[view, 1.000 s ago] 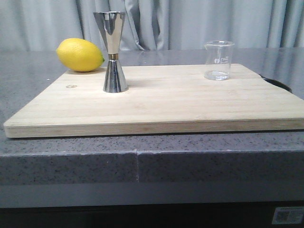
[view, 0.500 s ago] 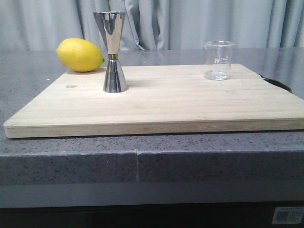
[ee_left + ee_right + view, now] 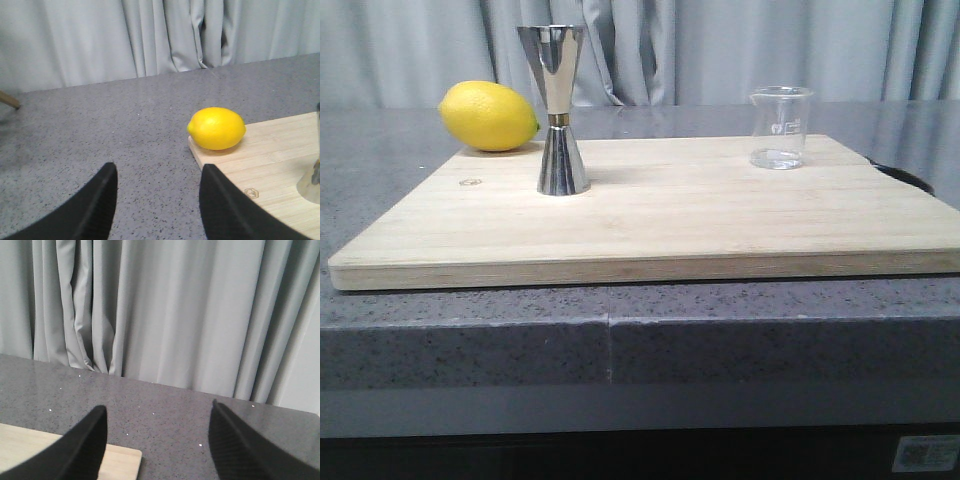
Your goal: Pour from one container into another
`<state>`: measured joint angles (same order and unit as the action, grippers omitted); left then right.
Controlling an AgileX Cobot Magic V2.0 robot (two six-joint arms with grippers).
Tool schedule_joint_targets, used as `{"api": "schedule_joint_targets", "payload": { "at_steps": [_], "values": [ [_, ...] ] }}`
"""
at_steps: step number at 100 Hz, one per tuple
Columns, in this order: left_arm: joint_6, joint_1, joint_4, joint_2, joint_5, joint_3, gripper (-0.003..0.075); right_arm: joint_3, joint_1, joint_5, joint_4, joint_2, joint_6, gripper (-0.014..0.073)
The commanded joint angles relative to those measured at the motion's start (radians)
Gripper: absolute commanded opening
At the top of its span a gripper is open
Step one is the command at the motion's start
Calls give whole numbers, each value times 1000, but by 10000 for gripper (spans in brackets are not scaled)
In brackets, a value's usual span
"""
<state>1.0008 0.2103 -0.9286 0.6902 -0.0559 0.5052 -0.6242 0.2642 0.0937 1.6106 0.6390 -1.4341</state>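
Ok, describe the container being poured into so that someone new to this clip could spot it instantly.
Find the pale wooden cutting board on the grey stone counter. Toward its far left stands the steel jigger, just right of the lemon. It is the tallest item, a shiny hourglass with a gold waist, unlike the short clear glass beaker at far right.

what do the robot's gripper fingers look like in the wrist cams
Only the fingers show. The left gripper has two matte black fingers, broad at the base and narrowing to rounded tips. The right gripper has the same black, curved fingers with a finely textured surface. No cables, markings or arm links are visible.
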Motion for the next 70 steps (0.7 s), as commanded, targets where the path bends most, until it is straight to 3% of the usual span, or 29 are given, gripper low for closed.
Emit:
{"api": "schedule_joint_targets", "payload": {
  "at_steps": [1, 23, 41, 53, 70],
  "values": [
    [0, 35, -18, -7, 56, 27, 280, -8, -3, 18, 22, -40, 2, 395],
    [0, 99, -18, -11, 56, 24, 124, 43, -3, 20, 24, -108, 2, 394],
    [4, 106, 22, -11, 72, 24, 54, 70, -3, 20, 24, -113, 2, 370],
    [4, 104, 37, -11, 112, 24, 42, 77, -3, 13, 29, -113, 2, 227],
    [4, 104, 44, -9, 126, 24, 42, 77, -3, 3, 43, -113, 2, -40]
  ]
}}
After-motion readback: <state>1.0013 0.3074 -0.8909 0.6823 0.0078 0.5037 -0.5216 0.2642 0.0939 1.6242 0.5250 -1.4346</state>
